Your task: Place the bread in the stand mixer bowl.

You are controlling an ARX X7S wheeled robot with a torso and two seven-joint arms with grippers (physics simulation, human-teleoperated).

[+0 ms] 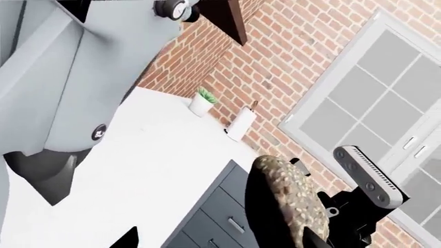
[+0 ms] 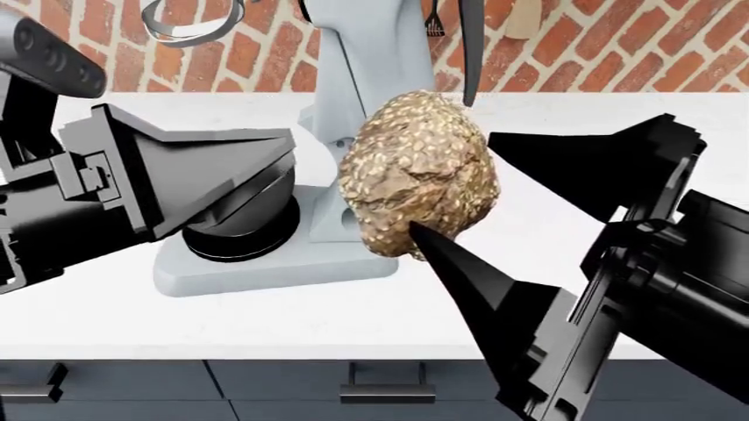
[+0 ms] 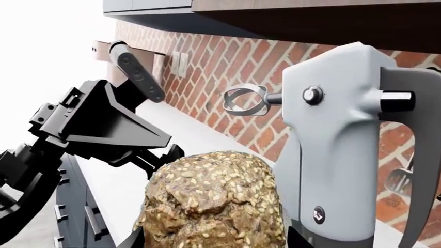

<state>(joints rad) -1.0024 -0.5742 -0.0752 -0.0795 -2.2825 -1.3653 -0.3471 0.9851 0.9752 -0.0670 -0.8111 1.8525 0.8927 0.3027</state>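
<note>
The bread [image 2: 416, 171], golden-brown and seeded, hangs in the air in front of the light grey stand mixer [image 2: 363, 61]. My right gripper [image 2: 451, 182] is shut on it, one finger under it and one at its right. It sits at the bottom centre of the right wrist view [image 3: 214, 201] between my right gripper's [image 3: 211, 238] fingers. The stand mixer bowl [image 2: 267, 203] with its black ring base [image 2: 240, 241] stands left of the bread, mostly hidden by my left gripper [image 2: 275, 171]. My left gripper [image 1: 220, 240] is open and empty; the bread [image 1: 289, 204] shows beside it.
A silver ring [image 2: 188, 22] sticks out from the mixer head above the bowl. The white counter [image 2: 351, 307] has grey drawers [image 2: 387, 386] below. A potted plant [image 1: 202, 102], a paper towel roll [image 1: 241, 124] and a window [image 1: 386, 98] line the brick wall. Utensils [image 2: 468, 48] hang there.
</note>
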